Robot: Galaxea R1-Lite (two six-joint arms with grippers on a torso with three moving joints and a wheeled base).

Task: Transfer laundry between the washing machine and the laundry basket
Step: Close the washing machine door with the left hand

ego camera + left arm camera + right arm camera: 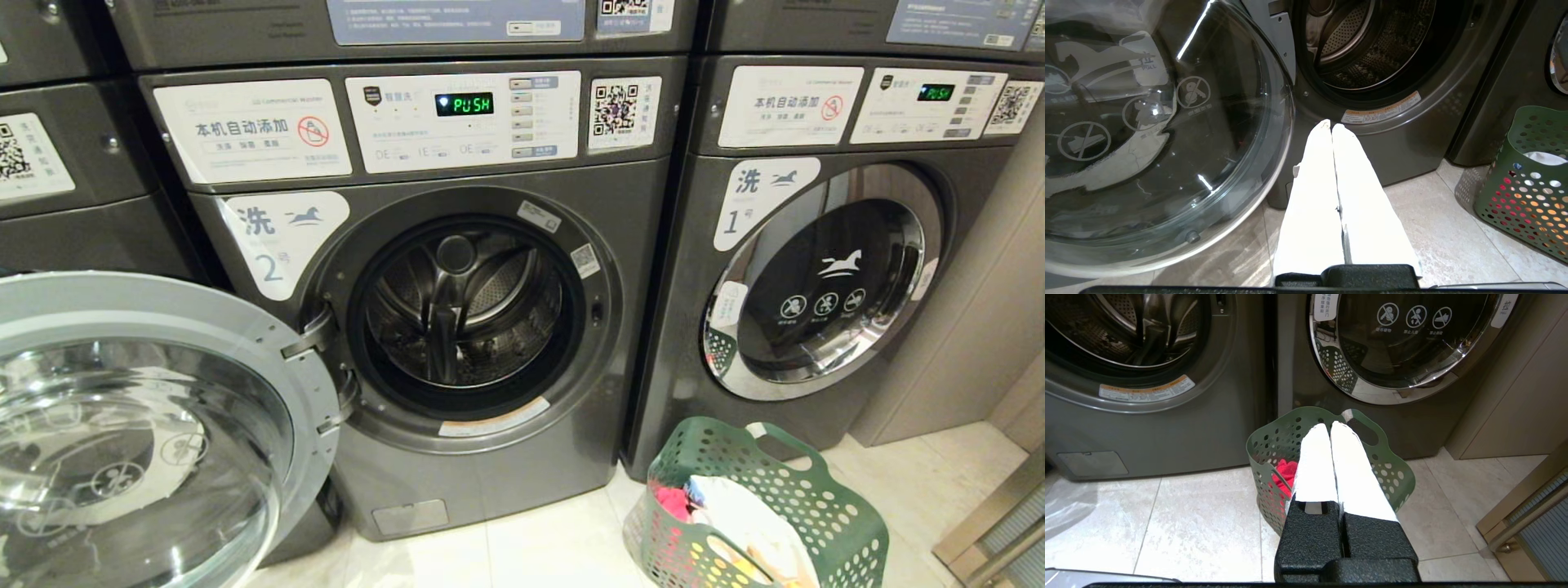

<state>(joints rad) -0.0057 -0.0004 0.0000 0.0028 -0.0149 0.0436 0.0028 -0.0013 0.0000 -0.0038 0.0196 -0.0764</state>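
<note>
Your green perforated laundry basket [759, 506] holds red, white & yellow clothes, on the floor right of the open, bare-drummed washing machine [457, 310]. Left gripper [1331, 124] & right gripper [1329, 425]: both pressed together, nothing held.

I am counting three washing machines in the head view: one [457, 327] with its door [139, 425] open, one [824, 278] closed, one [73, 163] partly showing at left. I am also counting one laundry basket [824, 506] and two lit displays [464, 104] [936, 92].
</note>
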